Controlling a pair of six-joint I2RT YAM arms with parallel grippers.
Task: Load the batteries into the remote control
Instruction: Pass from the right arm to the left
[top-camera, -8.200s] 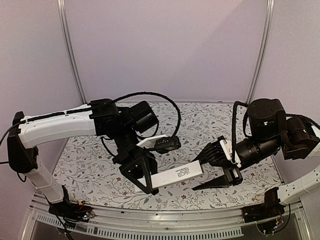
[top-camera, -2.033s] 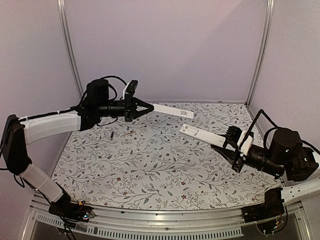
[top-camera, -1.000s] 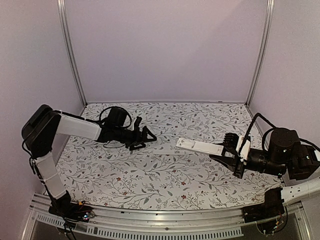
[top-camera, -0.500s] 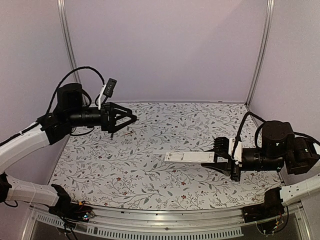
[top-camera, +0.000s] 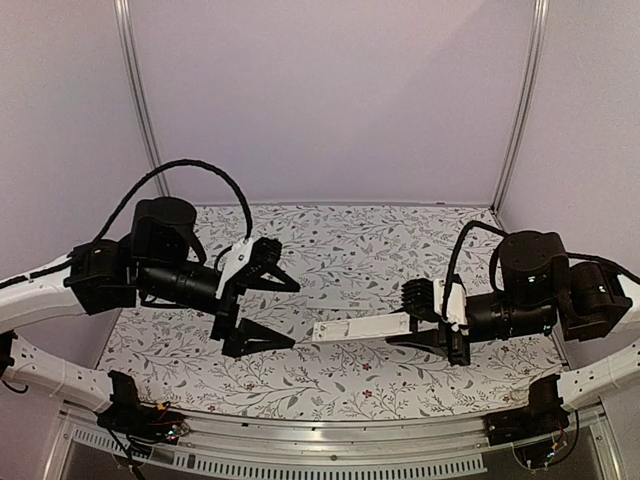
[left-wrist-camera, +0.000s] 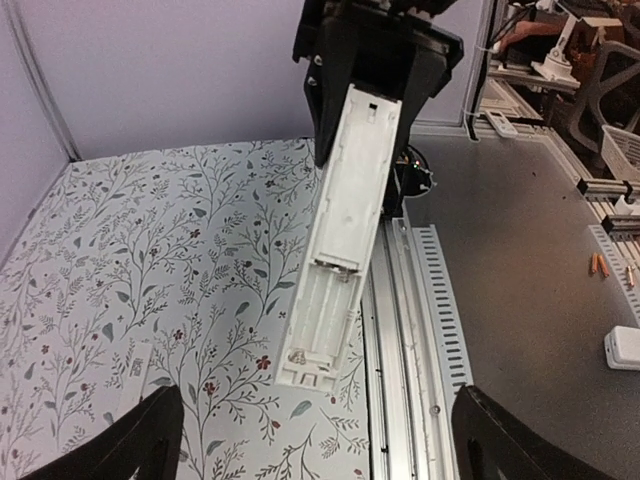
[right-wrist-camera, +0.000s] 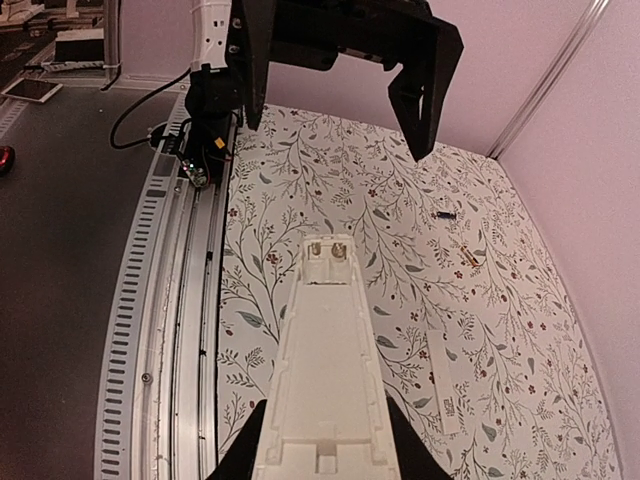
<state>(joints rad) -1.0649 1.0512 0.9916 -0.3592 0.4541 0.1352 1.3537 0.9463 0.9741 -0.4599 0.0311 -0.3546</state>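
The remote control (top-camera: 360, 327) is a long white bar held level above the table, with my right gripper (top-camera: 418, 322) shut on its right end. Its open battery bay (left-wrist-camera: 325, 320) is empty and faces up, with two metal contacts (right-wrist-camera: 330, 247) at the far end. My left gripper (top-camera: 295, 317) is open, just left of the remote's free end, with nothing between its fingers (left-wrist-camera: 130, 440). In the right wrist view the two batteries lie on the table beyond the remote, a blackish one (right-wrist-camera: 441, 213) and a gold one (right-wrist-camera: 468, 256). In the top view my left arm hides them.
The flat white cover piece (right-wrist-camera: 447, 385) lies on the floral table (top-camera: 400, 240) to the right of the remote in the right wrist view. A slotted metal rail (left-wrist-camera: 400, 300) runs along the near table edge. Purple walls close in the back and sides.
My left arm has lifted from the back left of the table and swung forward, so its open gripper now faces the remote's end. My right gripper has carried the remote left and nearer.
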